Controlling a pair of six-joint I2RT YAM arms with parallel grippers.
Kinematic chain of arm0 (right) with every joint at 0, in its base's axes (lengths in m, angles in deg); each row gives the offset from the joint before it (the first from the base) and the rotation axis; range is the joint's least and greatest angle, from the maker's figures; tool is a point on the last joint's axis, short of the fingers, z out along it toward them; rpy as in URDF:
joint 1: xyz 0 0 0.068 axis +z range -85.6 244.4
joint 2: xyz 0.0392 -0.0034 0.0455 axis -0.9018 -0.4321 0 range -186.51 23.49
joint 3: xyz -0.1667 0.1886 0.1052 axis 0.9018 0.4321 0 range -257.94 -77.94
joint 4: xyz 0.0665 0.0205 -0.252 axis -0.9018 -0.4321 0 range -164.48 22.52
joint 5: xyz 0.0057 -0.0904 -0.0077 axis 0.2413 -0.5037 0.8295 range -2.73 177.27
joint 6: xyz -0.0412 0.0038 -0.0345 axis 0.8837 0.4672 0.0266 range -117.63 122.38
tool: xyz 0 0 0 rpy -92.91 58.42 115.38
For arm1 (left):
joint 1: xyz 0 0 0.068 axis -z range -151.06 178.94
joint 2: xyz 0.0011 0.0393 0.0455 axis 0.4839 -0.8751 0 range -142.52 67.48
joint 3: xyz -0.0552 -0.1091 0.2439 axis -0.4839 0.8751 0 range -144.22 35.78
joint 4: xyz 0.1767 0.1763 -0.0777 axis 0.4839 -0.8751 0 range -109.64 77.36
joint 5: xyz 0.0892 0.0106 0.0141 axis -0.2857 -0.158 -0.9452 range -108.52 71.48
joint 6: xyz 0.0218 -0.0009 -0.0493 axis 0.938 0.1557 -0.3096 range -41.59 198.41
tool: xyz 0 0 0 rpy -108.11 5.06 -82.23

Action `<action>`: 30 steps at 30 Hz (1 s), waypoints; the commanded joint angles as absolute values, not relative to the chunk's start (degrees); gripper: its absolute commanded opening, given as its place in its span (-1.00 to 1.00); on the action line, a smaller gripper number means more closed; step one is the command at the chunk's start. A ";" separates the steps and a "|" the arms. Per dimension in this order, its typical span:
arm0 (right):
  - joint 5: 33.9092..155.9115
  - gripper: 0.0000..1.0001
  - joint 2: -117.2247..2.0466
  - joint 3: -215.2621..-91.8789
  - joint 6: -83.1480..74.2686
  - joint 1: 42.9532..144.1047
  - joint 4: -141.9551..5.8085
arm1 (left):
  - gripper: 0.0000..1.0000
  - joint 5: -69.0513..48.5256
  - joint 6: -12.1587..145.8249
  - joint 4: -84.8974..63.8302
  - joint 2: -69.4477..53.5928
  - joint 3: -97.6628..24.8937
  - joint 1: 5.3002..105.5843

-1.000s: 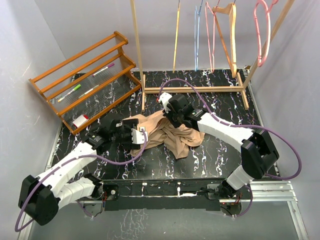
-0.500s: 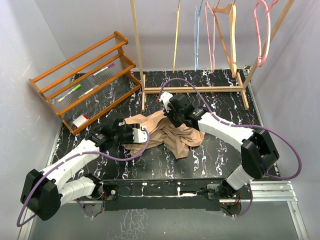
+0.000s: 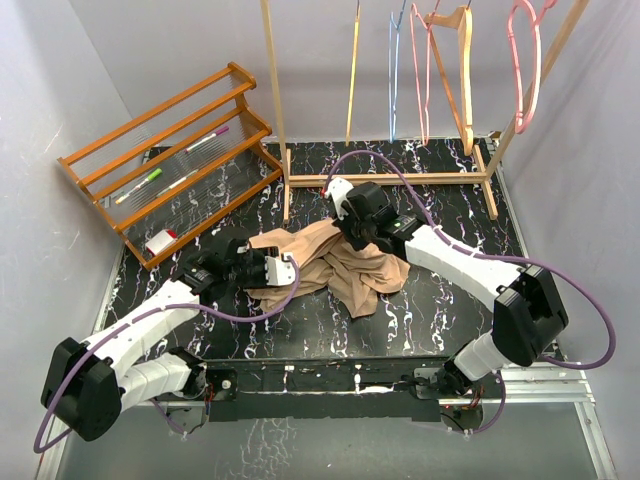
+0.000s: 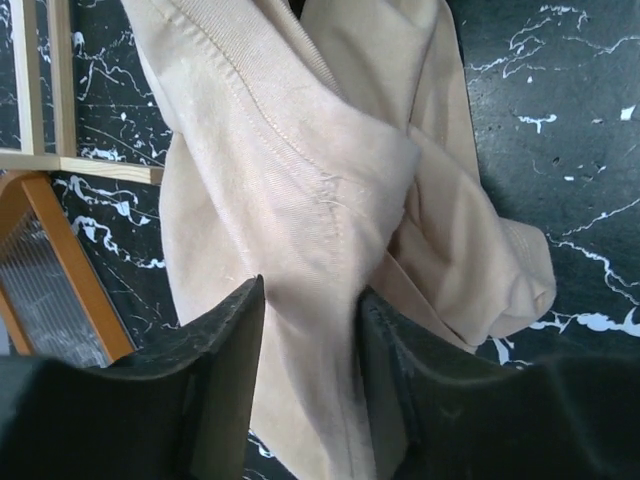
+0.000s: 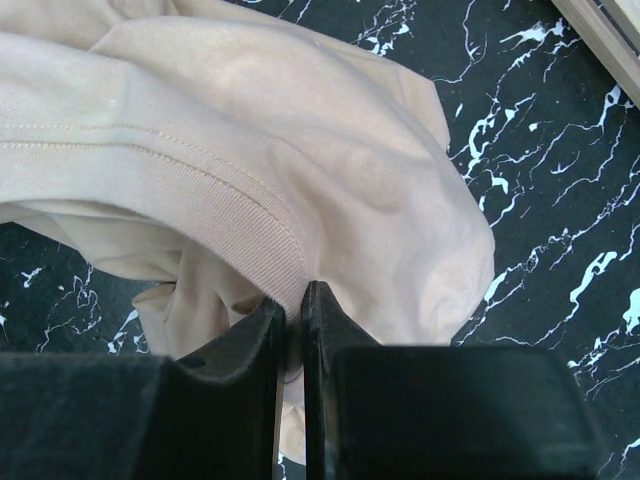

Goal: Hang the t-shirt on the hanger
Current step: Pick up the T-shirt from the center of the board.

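The tan-beige t-shirt (image 3: pixel 345 268) lies crumpled on the black marbled table between the two arms. My left gripper (image 3: pixel 281 270) is at its left edge; in the left wrist view its jaws stand apart (image 4: pixel 310 300) with a fold of the t-shirt (image 4: pixel 300 180) between them. My right gripper (image 3: pixel 352 236) is at the shirt's far edge, and in the right wrist view it is shut (image 5: pixel 293 295) on the ribbed collar edge of the t-shirt (image 5: pixel 300 130). The mustard-yellow hanger (image 3: pixel 352 80) hangs edge-on from the rail at the back, away from both grippers.
A wooden garment rack frame (image 3: pixel 390 180) stands at the back, holding a blue hanger (image 3: pixel 394 70), pink hangers (image 3: pixel 524 60) and a thicker wooden hanger (image 3: pixel 462 70). An orange slatted shelf (image 3: pixel 170 150) with markers stands at the back left, a small white-red object (image 3: pixel 160 243) by it.
My right gripper has moved up slightly, still holding the collar edge. My left gripper shifted slightly down.
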State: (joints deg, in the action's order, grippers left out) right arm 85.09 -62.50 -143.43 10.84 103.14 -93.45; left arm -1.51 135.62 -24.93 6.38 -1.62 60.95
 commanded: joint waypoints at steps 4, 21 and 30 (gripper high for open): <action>85.01 -0.84 -59.54 -145.15 10.21 102.50 -92.36 | 0.35 -0.78 138.67 -23.23 9.83 1.82 61.15; 84.83 -0.84 -59.09 -145.05 9.67 102.43 -92.28 | -0.42 -5.35 136.67 -12.23 6.68 5.72 64.27; 85.19 -0.84 -58.68 -144.13 9.80 101.97 -92.41 | -1.00 -6.40 123.37 -20.81 5.60 -8.46 64.27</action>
State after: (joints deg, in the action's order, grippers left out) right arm 85.31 -60.95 -143.41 9.97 102.49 -93.56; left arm -6.19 131.54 -16.74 5.59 1.31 63.97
